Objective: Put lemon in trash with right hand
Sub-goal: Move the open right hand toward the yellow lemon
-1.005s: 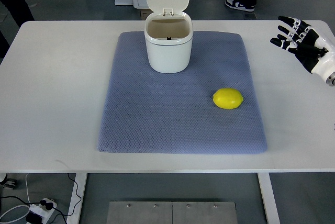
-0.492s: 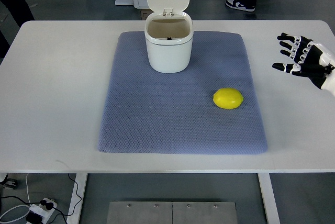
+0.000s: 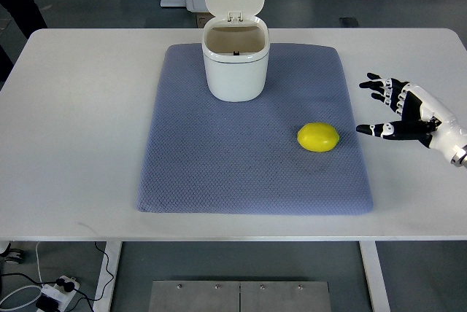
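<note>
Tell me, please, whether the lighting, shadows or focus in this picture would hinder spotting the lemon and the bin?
Top view: soft, even light, no glare on the white table; the yellow lemon casts only a faint shadow on the grey-blue quilted mat; the white lidded trash bin and the open right robot hand look sharp, without motion blur.

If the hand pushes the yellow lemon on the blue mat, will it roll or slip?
The smooth, oval yellow lemon would probably roll if nudged. The textured blue fabric mat may slow it somewhat. Its glossy skin looks a little slippery, so the open right hand likely needs to wrap around it.
</note>
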